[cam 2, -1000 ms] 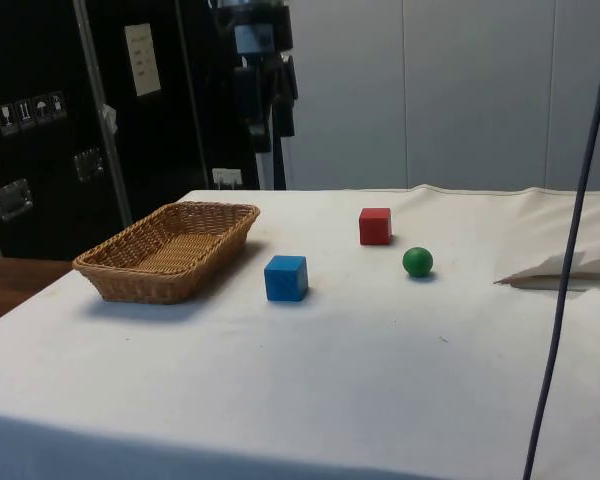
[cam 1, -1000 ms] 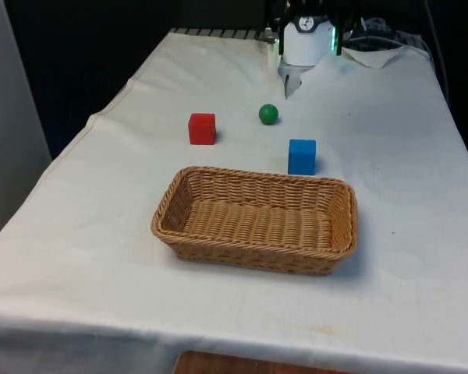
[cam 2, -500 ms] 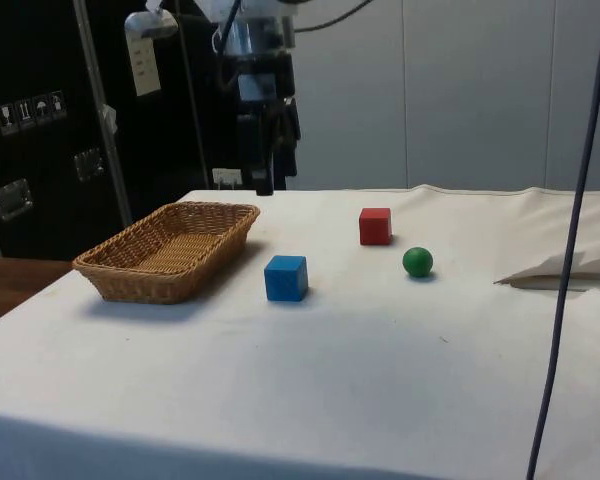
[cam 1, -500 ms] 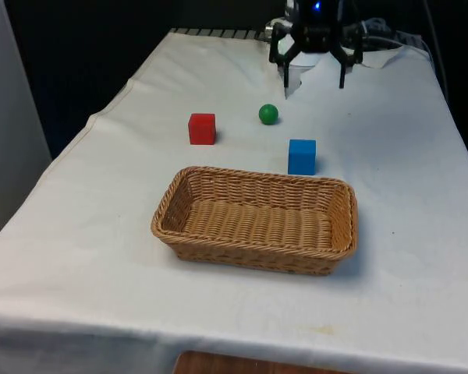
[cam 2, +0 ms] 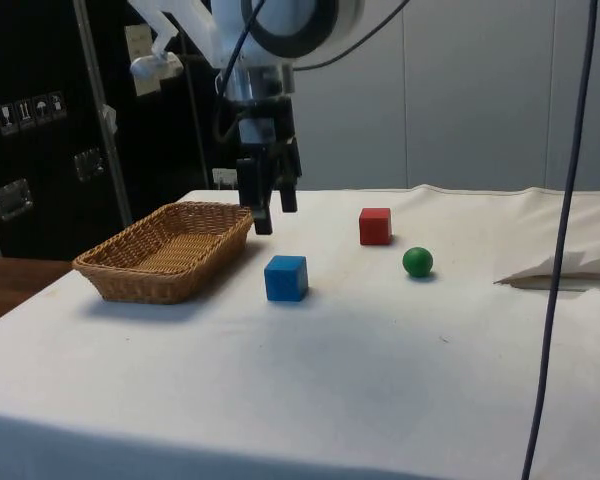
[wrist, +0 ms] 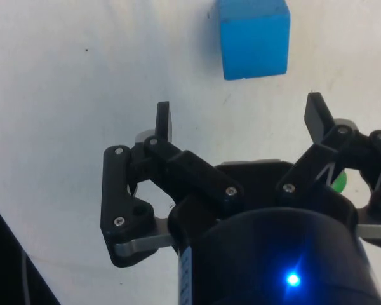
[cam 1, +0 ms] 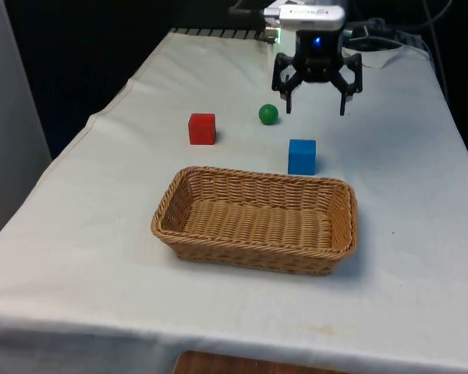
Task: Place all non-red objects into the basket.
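Going from the front view's left to its right, the wicker basket lies nearest the camera, its long axis running across the table from left to right, its open side up. Nothing is seen inside it. Behind its left part, further toward the far end, stands the red cube, flat on the white cloth. To the right of it, and a little further back, is the green ball. The blue cube stands just behind the basket's far rim, near the right corner, apart from the rim; its faces look nearly square to the camera.

The gripper hangs in the air above the cloth, roughly above the blue cube and to the right of the green ball. Its two black fingers point straight down and are spread wide, with nothing between them. In the side view the gripper is above the table between the basket and the red cube, and the arm's upper part is cut off by the picture's edge.

In the wrist view the blue cube lies ahead of the open fingers, outside the gap. The green ball is mostly hidden behind the gripper's linkage, only a small green edge shows.
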Available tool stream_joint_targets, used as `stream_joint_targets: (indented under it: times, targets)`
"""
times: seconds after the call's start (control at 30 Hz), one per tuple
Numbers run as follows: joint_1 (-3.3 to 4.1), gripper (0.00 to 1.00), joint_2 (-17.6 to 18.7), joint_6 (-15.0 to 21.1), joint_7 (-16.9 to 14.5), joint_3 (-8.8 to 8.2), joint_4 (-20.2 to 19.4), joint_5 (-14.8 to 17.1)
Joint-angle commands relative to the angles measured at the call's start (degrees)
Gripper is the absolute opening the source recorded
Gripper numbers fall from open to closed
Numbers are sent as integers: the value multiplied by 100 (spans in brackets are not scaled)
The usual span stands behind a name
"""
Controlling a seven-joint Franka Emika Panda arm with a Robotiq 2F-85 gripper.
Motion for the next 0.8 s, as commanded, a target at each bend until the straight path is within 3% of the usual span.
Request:
stream_joint_targets:
  times: [0.0,0.2,0.47,0.53,0.57,0.77]
  targets:
    - [-23,100,-57,23,-57,6,-34,52]
    - [-6,100,-17,17,-80,-34,-57,0]
    - [-40,100,418,390,-264,11,-29,109]
    - [-6,100,435,372,-189,-34,-29,17]
    - [-46,100,516,476,-292,29,-11,132]
    - [-52,100,796,722,-401,57,17,229]
